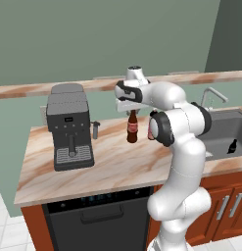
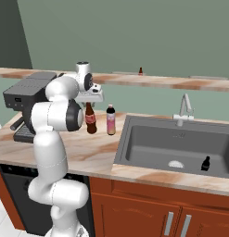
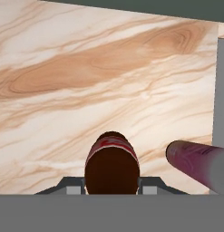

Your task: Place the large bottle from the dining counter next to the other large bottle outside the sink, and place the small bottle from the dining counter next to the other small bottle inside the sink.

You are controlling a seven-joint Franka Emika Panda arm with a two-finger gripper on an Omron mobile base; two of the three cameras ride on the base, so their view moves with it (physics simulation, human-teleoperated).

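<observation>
So the gripper (image 3: 112,186) is clamped on the large bottle (image 2: 91,119), holding it by the neck from above. In the hand view the bottle's brown shoulders and red label sit bottom center, squeezed between the two grey fingers. In the right base view it hangs upright a bit left of center, base at or just above the marbled worktop (image 2: 83,148); can't tell if it's actually touching down.

Just to its right in that view stands the other large bottle (image 2: 111,120), the pale pink one with the dark cap, upright on the worktop, close beside the cola one but not touching. It's between the cola bottle and the left rim of the sink (image 2: 148,139). The hand view shows it as a pink tube at lower right.

Right half of the right base view is the grey basin, and the other small bottle (image 2: 206,163), tiny and black, stands near its lower right, next to the round drain.

Over on the left sits a dark coffee machine (image 1: 68,127).

Farthest back, the small bottle (image 2: 140,71) is a little brown speck on the dining counter (image 2: 181,82), top center of the frame.
</observation>
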